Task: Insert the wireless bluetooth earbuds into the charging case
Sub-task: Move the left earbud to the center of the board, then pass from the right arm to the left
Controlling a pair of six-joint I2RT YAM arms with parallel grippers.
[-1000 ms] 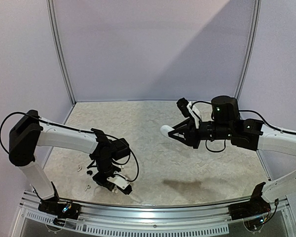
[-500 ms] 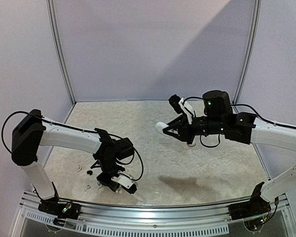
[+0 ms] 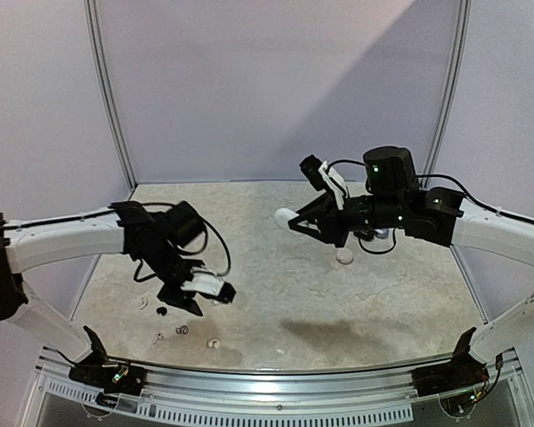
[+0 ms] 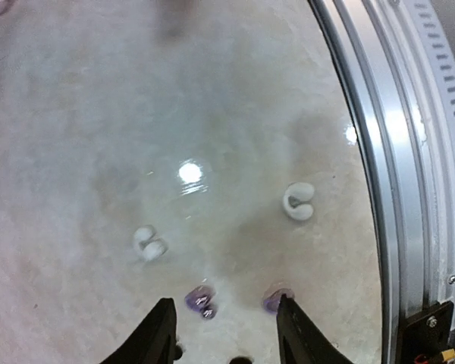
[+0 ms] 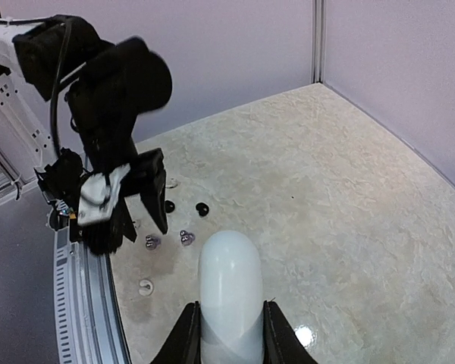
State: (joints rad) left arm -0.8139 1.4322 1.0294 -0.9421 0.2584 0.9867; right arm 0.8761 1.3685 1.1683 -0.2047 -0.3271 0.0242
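Note:
My right gripper (image 3: 295,222) (image 5: 229,337) is shut on a white rounded charging case (image 3: 283,217) (image 5: 229,280), held in the air over the middle of the table. Small earbuds lie near the front left edge. Four are white (image 4: 298,202) (image 4: 149,243), two lavender (image 4: 199,300) (image 4: 277,298) and two black (image 5: 169,205) (image 5: 202,208). My left gripper (image 3: 185,302) (image 4: 227,337) hangs above them, open, with nothing between its fingers. The lavender pair lies just ahead of its fingertips.
A metal rail (image 3: 267,369) (image 4: 387,189) runs along the table's front edge, close to the earbuds. A small white object (image 3: 344,256) lies on the table under the right arm. Purple walls close the back and sides.
My left gripper has lifted off the table at the front edge, moved up and toward the back, and opened. A white earbud lies where it was. The right arm carried the case slightly leftward.

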